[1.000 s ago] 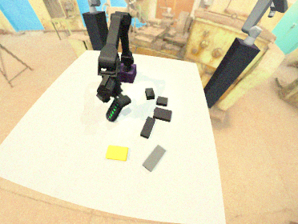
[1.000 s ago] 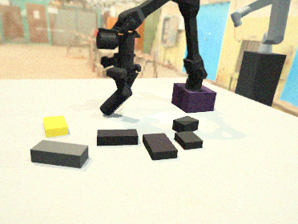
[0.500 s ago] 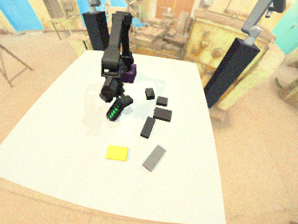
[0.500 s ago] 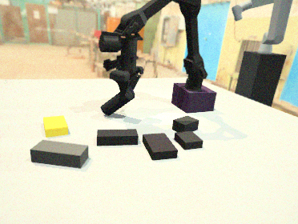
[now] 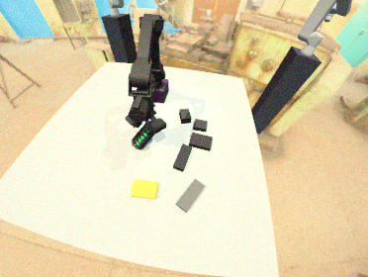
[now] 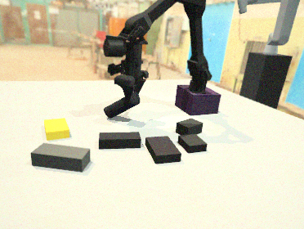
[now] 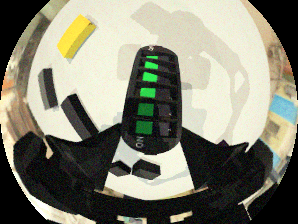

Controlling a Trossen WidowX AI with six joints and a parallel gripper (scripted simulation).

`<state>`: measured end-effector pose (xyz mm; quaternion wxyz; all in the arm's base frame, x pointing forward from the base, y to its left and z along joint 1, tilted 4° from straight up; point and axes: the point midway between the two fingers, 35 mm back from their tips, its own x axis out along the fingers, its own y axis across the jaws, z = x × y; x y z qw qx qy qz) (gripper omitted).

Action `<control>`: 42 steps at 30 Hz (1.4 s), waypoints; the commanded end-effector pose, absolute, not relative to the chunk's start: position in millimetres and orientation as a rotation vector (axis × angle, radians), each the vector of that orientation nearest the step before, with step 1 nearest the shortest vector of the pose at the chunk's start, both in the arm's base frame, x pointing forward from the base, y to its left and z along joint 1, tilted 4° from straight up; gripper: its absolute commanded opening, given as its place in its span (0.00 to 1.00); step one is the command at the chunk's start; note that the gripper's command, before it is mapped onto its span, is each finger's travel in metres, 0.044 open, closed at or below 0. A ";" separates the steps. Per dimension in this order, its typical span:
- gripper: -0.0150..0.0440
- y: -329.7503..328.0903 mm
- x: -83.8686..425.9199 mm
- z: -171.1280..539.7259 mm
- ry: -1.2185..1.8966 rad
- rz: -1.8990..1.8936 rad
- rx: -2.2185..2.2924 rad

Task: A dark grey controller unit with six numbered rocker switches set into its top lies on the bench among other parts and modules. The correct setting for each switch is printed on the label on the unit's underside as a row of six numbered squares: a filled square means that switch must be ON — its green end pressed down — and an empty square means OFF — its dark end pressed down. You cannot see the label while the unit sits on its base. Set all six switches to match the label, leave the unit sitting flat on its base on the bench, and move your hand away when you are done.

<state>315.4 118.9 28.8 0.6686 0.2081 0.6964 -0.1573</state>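
The dark grey controller unit (image 5: 146, 134) (image 6: 122, 106) (image 7: 153, 99) is held tilted, its far end low near the white bench (image 5: 64, 178) and its near end raised. Its top faces up, with a row of green switch ends showing. My gripper (image 5: 140, 116) (image 6: 131, 89) (image 7: 151, 128) is shut on the raised end of the unit. The underside label is hidden in all views.
A yellow block (image 5: 144, 189) (image 6: 56, 128) and a grey block (image 5: 190, 195) (image 6: 60, 157) lie toward the front. Several dark modules (image 5: 201, 141) (image 6: 163, 149) lie right of the unit. The arm's purple base (image 5: 160, 90) (image 6: 198, 100) stands behind. Dark pillars (image 5: 285, 89) (image 5: 119, 37) flank the bench.
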 end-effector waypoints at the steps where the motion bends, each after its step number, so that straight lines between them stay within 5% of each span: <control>1: 0.83 115.4 315.1 25.7 1.560 -0.374 0.472; 42: 0.83 127.7 296.9 2.6 1.562 -0.373 0.472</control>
